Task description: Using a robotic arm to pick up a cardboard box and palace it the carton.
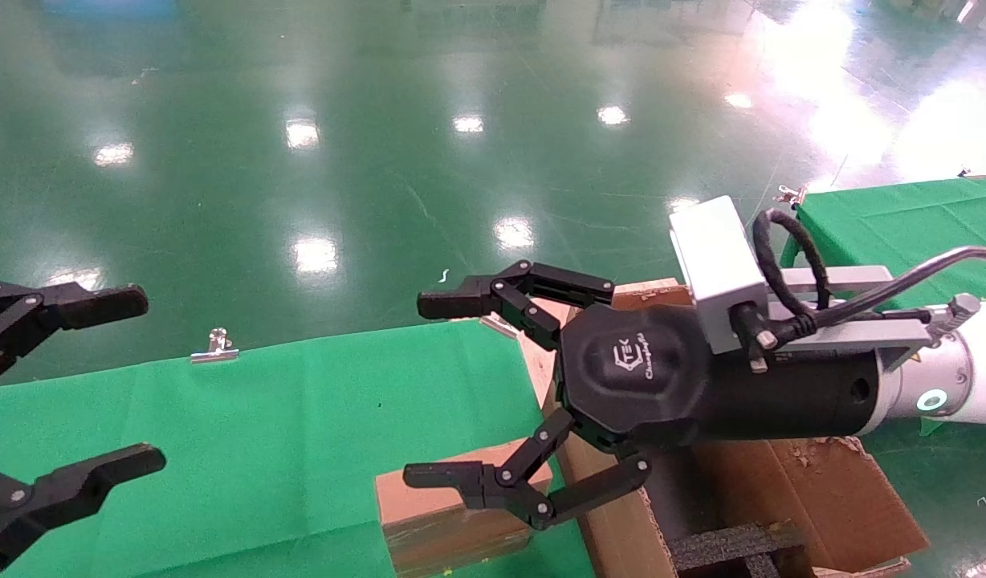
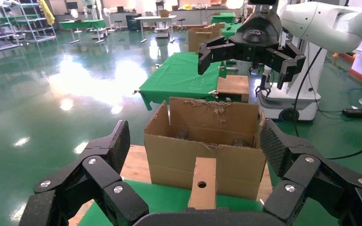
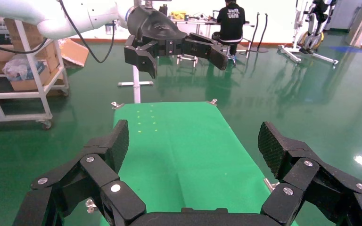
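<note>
Head view: the right gripper (image 1: 441,393) hangs wide open and empty above the box (image 1: 453,514), which stands on the green table (image 1: 260,425) against the carton (image 1: 782,498). The left gripper (image 1: 124,377) hovers open, empty.

Left wrist view: the box (image 2: 202,183) stands upright before the carton (image 2: 207,141).

Right wrist view: only the table (image 3: 179,150) lies below the spread fingers (image 3: 118,146).

Right gripper (image 3: 193,155) spread wide over green cloth (image 3: 179,155), left gripper (image 3: 184,49) facing, parted
</note>
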`<state>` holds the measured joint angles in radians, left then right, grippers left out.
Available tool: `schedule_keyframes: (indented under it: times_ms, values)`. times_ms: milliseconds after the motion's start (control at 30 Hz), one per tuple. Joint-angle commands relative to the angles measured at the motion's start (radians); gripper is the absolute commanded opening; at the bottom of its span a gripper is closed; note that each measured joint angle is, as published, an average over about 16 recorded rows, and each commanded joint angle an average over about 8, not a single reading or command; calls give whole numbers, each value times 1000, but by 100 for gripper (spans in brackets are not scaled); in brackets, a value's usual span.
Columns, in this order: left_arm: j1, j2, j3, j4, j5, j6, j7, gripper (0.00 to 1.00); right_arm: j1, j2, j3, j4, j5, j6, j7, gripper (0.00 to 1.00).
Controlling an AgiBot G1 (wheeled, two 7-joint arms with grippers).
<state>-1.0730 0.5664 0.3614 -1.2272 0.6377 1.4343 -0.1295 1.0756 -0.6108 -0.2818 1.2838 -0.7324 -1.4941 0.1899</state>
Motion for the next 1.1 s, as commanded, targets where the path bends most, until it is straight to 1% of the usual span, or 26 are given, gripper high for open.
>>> schedule_keyframes:
  times_ms: [33, 200, 333, 467, 667, 833, 1100]
  values:
    - [0, 0, 0, 0, 0, 0, 0, 0, 0, 0, 0, 0, 1, 0, 0, 100]
    - [0, 0, 0, 0, 0, 0, 0, 0, 5, 2, -9, 4, -19, -3, 3, 100]
    - [0, 0, 0, 0, 0, 0, 0, 0, 27, 0, -38, 9, -79, -8, 13, 100]
    - [0, 0, 0, 0, 0, 0, 0, 0, 67, -13, -83, 10, -173, -12, 29, 100]
    - [0, 0, 0, 0, 0, 0, 0, 0, 143, -52, -165, -13, -345, -26, 46, 100]
    - [0, 0, 0, 0, 0, 0, 0, 0, 210, -103, -233, -69, -473, -49, 41, 100]
    - [0, 0, 0, 0, 0, 0, 0, 0, 315, -201, -341, -179, -626, -73, 0, 100]
